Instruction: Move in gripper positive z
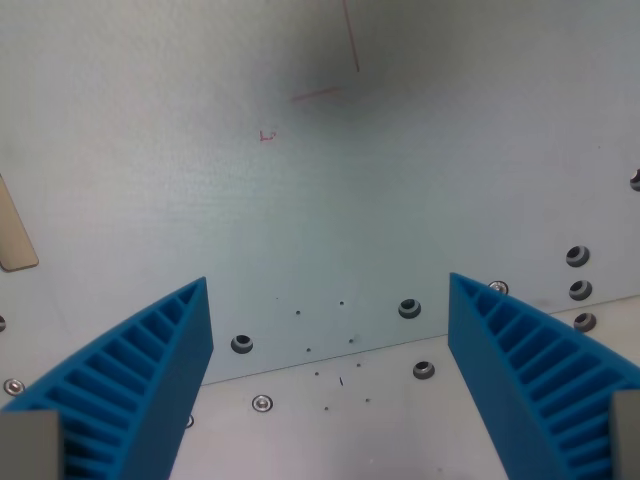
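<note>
- Pale grey-blue plate (300, 200) fills most of the wrist view. Flat, matte. A soft dark shadow sits on it at top centre.
- Plate's lower edge runs diagonally: low near the wrist view's left finger, rising toward the wrist view's right, just under the right-hand screws. Below that edge is a lighter metal base (330, 430).
- Gripper (330, 330): released, jaws spread wide, nothing between them. Only bare plate and base show in the gap.
- Left finger (130, 390) is blue and ribbed, coming in from the bottom left corner, its tip over the plate edge. Right finger (540, 370) mirrors it from the bottom right.
- Whether the fingertips touch the surface: can't tell from this angle.
- Open room: the middle and top of the plate are flat and unobstructed; nothing raised close to either finger except screw heads.
- Tan strip (14, 240) at the wrist view's left edge, cut off by the frame, lying on the plate, well apart from the left finger.
- Red pen marks near top centre: a long thin line (350, 35), a short stroke under it, and a small bracket-like mark (267, 135) further left.
- Screw heads (410, 308) dotted along the plate edge and up the right side; one sits just beside the right fingertip.
- Small pinholes (341, 301) clustered between the fingers, on both plate and base.
</note>
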